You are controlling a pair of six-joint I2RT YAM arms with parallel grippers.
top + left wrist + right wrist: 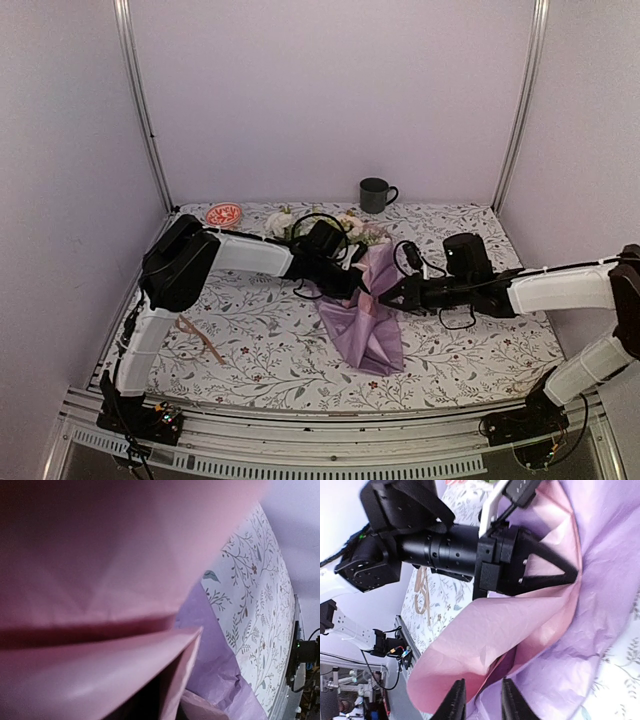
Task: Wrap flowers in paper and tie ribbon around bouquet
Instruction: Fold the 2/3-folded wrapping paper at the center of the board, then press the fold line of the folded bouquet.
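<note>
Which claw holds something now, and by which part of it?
The left claw is shut on the paper, pinching a raised fold of the sheet. The right claw stands slightly open, gripping nothing.

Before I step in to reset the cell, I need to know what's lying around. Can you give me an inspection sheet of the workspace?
Surface: floral cloth covers the table and lies flat.
Job's things: lilac paper crumpled mid-table, its top lifted; flowers at the far edge, partly hidden by the left arm, and I cannot tell if any stems sit in the paper; ribbon loose at near left.
Clutter: dark mug at the far edge; round red-patterned disc at far left.
Grippers: left gripper shut on the paper; right gripper open at the paper's edge.
Cables: black cable loops hang off both wrists.
Surroundings: plain pale walls, metal frame posts.
</note>
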